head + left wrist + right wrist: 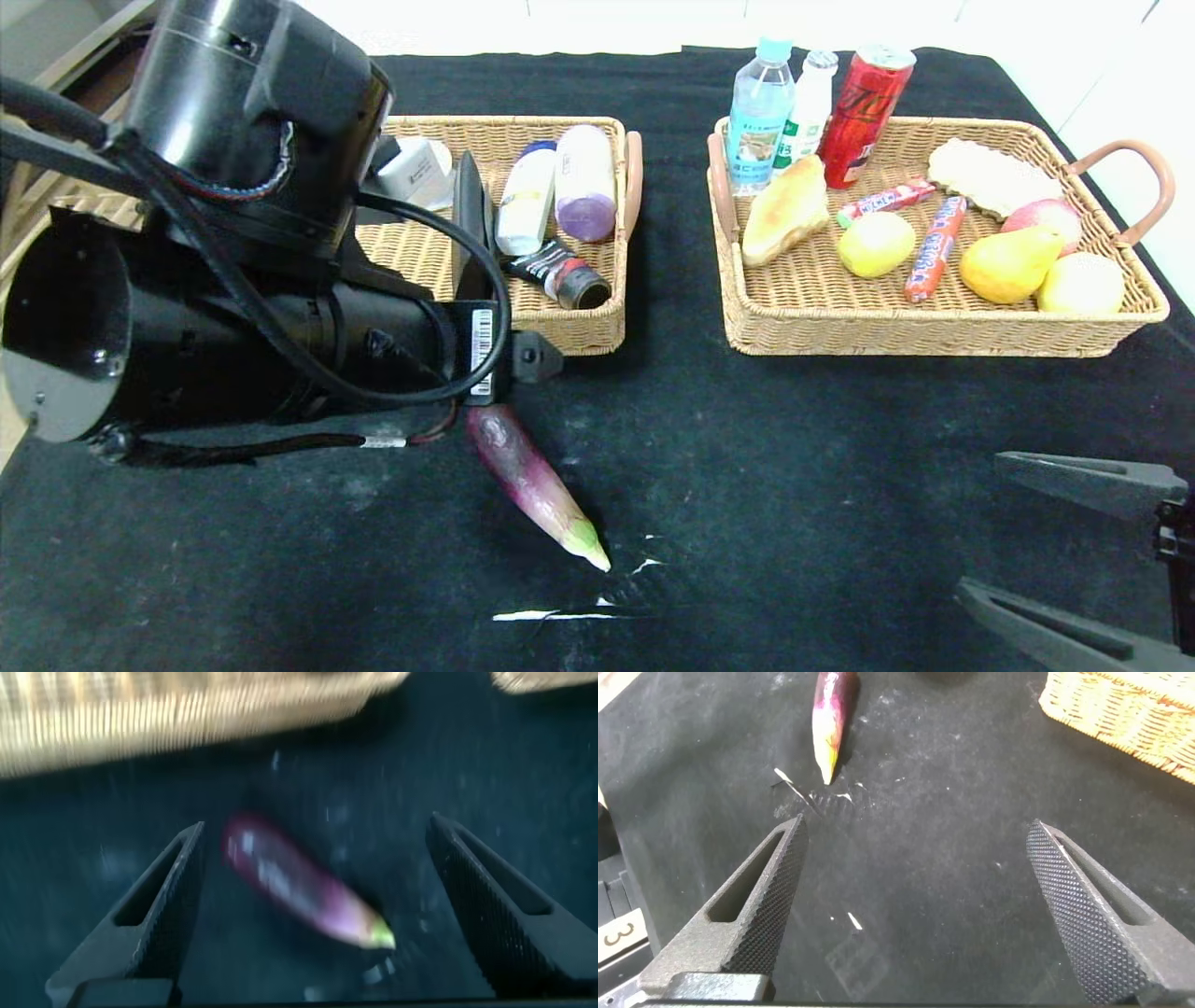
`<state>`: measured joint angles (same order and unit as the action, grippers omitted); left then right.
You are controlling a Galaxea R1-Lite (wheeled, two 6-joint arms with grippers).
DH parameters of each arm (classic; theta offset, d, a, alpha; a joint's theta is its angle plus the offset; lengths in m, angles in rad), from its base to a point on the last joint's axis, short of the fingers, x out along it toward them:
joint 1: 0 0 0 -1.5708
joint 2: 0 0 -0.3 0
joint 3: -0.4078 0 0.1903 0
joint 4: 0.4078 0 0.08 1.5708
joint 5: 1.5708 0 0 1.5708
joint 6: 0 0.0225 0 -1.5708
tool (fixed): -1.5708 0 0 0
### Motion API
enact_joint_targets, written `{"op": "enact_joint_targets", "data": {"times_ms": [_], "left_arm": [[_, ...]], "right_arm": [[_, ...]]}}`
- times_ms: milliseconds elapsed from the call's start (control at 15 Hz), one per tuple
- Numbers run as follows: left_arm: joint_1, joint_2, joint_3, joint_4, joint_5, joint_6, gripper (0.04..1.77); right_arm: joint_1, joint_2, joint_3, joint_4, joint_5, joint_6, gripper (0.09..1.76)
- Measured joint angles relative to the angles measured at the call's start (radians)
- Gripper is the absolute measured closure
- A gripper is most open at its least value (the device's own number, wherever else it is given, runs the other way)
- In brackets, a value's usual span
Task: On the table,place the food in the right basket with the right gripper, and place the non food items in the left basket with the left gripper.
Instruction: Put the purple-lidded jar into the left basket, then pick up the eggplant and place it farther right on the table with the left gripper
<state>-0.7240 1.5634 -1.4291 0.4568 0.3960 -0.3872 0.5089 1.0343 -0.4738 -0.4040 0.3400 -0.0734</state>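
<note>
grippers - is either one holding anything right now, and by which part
Nothing is held. The left gripper is open above the eggplant, which lies on the table. The right gripper is open and empty over bare cloth.

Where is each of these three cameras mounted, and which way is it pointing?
Head view: on the robot's head, looking down at the table, both baskets, its left arm and the right end effector.
Left wrist view: on the left wrist, looking past its open end effector at the eggplant.
Right wrist view: on the right wrist, looking past its open fingers across the cloth.
Shared: all three show the eggplant.
</note>
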Motion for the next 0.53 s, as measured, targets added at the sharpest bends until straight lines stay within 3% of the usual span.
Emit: {"op": "enact_joint_targets", "data": {"times_ms": [267, 533], "left_arm": [[-0.016, 0.026, -0.103, 0.275, -0.013, -0.271, 0.12], [-0.032, 0.129, -0.135, 0.326, -0.011, -0.407, 0.11]], "right_arm": [[0.0, 0.001, 0.001, 0.0, 0.0, -0.001, 0.14], [0.003, 0.001, 0.004, 0.0, -0.001, -0.014, 0.14]]}}
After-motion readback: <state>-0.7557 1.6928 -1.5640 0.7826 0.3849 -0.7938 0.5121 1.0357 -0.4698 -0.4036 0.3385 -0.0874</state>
